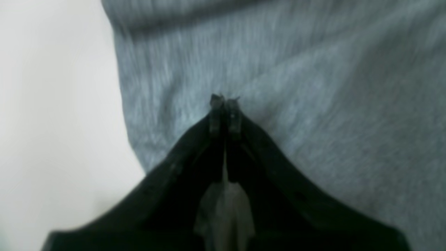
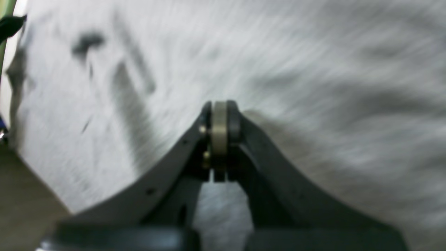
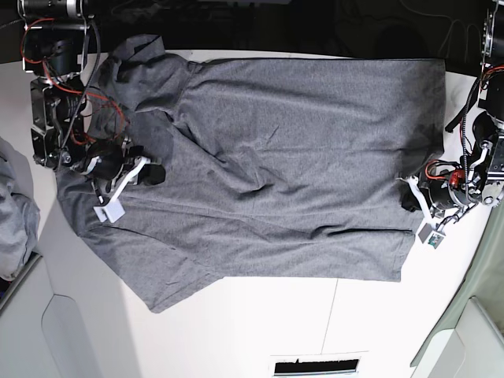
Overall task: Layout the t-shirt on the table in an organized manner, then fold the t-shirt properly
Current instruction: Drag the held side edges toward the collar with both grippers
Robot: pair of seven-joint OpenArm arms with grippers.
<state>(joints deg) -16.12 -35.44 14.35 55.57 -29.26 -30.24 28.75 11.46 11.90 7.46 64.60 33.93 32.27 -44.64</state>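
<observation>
The grey t-shirt (image 3: pixel 299 157) lies spread sideways across the white table (image 3: pixel 260 323), neck end to the left, with creases in the middle and a bunched sleeve at top left. My left gripper (image 3: pixel 411 201) sits at the hem edge on the right. In the left wrist view it (image 1: pixel 224 101) is shut, with t-shirt (image 1: pixel 313 104) cloth pinched at the tips and bare table (image 1: pixel 52 104) to the left. My right gripper (image 3: pixel 153 172) is moving over the shoulder area. In the right wrist view it (image 2: pixel 219 104) is shut above blurred t-shirt (image 2: pixel 278 52) fabric, with nothing seen between its jaws.
A paler grey cloth heap (image 3: pixel 16 213) lies at the left edge. A dark slot (image 3: pixel 315 366) is set in the table's near edge. Arm bases and cables stand at the top left (image 3: pixel 55 79) and far right (image 3: pixel 488 150). Bare tabletop shows below the shirt.
</observation>
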